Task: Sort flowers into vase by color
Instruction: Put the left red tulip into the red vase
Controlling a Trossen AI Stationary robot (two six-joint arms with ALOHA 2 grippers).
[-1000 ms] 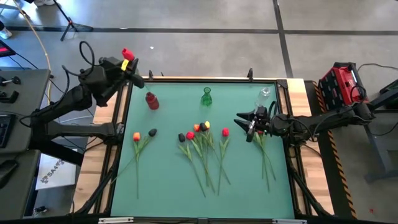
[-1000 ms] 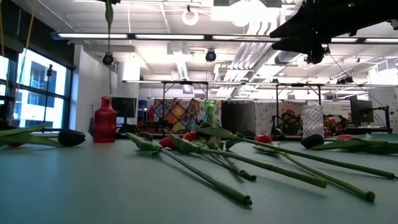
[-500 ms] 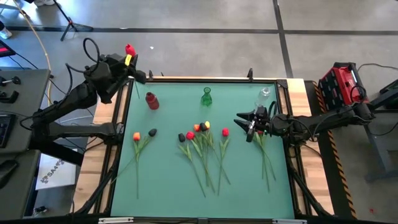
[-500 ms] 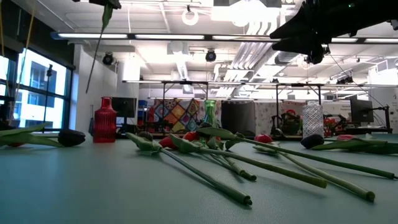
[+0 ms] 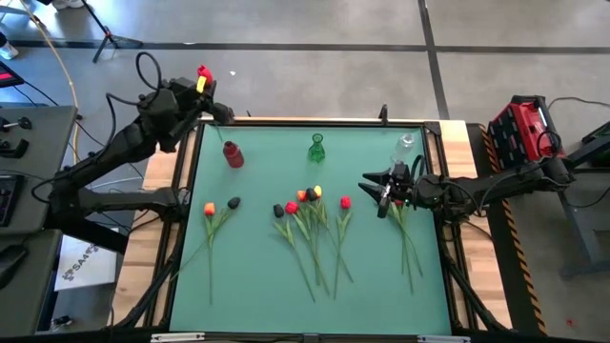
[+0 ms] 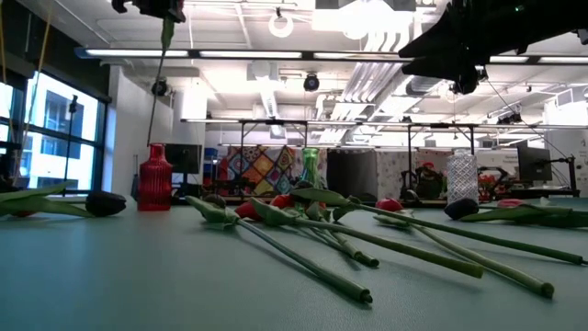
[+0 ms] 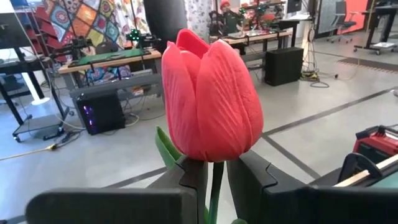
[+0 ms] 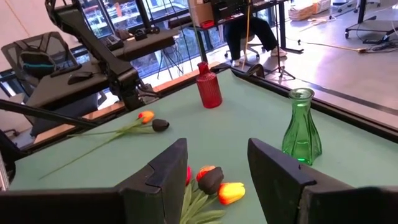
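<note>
The left gripper (image 7: 211,186) has its fingers closed on the stem of a red flower (image 7: 208,99), held high over the table's far left corner, the stem hanging toward the red vase (image 5: 233,153). By my reading, this is the first placement: the red vase, the green vase (image 5: 316,148) and the clear vase (image 5: 404,149) look empty. The right gripper (image 8: 217,165) hovers with fingers apart, holding nothing, near the table's right edge. The remaining flowers (image 5: 310,214) lie unsorted mid-table.

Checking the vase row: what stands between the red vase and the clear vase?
The green vase stands between the red vase and the clear vase; the high view shows it.
</note>
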